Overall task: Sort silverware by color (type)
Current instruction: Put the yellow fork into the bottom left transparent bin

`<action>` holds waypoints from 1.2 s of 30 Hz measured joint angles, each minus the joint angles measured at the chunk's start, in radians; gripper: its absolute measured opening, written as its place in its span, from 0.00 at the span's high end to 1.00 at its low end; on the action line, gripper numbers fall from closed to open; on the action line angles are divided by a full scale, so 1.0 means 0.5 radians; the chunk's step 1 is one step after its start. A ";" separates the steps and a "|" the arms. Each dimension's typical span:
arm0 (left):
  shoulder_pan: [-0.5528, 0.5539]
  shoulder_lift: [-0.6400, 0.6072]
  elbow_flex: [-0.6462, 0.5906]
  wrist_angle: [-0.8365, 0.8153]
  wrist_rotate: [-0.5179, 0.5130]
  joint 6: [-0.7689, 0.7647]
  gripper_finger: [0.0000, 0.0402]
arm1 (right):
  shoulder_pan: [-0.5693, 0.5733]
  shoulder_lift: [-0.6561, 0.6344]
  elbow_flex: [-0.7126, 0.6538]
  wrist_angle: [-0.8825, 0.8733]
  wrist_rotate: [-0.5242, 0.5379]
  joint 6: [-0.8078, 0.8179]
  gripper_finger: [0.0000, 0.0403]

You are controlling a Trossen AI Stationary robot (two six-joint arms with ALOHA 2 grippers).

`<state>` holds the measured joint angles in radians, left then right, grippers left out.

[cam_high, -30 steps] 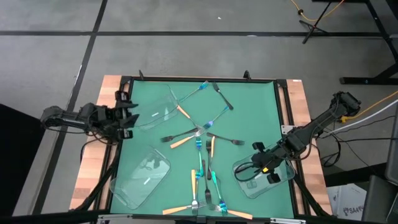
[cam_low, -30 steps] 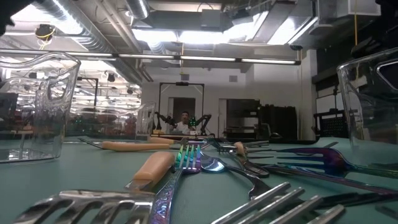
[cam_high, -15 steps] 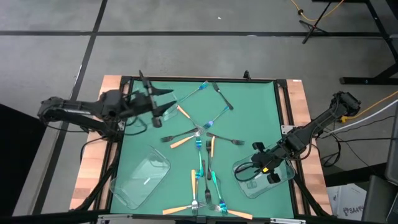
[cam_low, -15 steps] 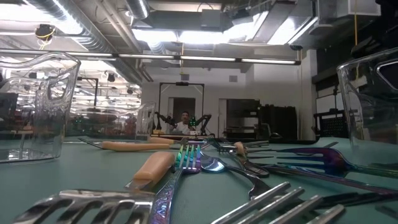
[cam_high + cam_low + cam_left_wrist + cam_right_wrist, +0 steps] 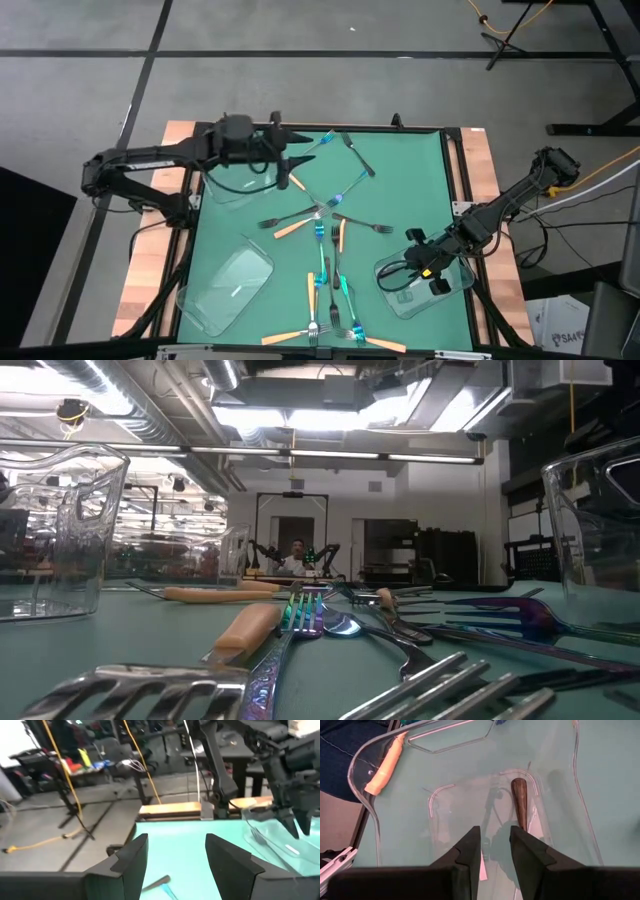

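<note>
Several slim forks lie scattered flat on the green mat in the high view. There are orange-handled ones [image 5: 290,228], teal ones [image 5: 321,255] and dark ones [image 5: 358,155]. My left gripper [image 5: 298,155] hangs open above the far-left clear tray's inner edge, near an orange fork [image 5: 293,181]. It touches nothing, as the left wrist view [image 5: 175,847] confirms. My right gripper [image 5: 425,262] is open above the right clear tray [image 5: 452,290]. In the right wrist view [image 5: 495,837] a dark fork handle [image 5: 520,802] lies on that tray's floor, just ahead of the fingers.
Three clear trays sit on the mat: far left [image 5: 240,185], near left [image 5: 228,285] and right. An orange handle [image 5: 387,765] lies just outside the right tray's wall. The table's wooden edges [image 5: 485,160] flank the mat. In the low view, forks [image 5: 295,615] crowd the foreground.
My left arm has swung from the table's left edge toward the right and far side, across the far-left tray, and now reaches past its inner rim. Its gripper has stayed open. The right arm and the forks have not moved.
</note>
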<state>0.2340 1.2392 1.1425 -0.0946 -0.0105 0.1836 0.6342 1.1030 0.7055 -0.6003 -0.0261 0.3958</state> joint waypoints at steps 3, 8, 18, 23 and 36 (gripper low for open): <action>0.105 0.076 0.010 -0.013 0.160 -0.003 0.52 | 0.000 0.000 0.000 0.000 0.000 0.000 0.76; 0.248 0.220 0.010 -0.020 0.355 -0.003 0.52 | 0.001 0.000 0.000 0.000 0.000 -0.001 0.76; 0.385 0.534 0.107 -0.102 0.588 0.008 0.52 | 0.001 0.000 0.000 -0.001 0.000 -0.001 0.76; 0.400 0.737 0.378 -0.417 0.588 0.099 0.52 | 0.001 -0.001 0.000 0.001 0.001 -0.001 0.76; 0.396 1.172 0.760 -1.095 0.580 0.337 0.56 | 0.001 -0.001 0.000 0.000 0.001 -0.001 0.76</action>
<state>0.4320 1.8250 1.5223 -0.6423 0.2794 0.3519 0.6346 1.1027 0.7055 -0.6002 -0.0258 0.3954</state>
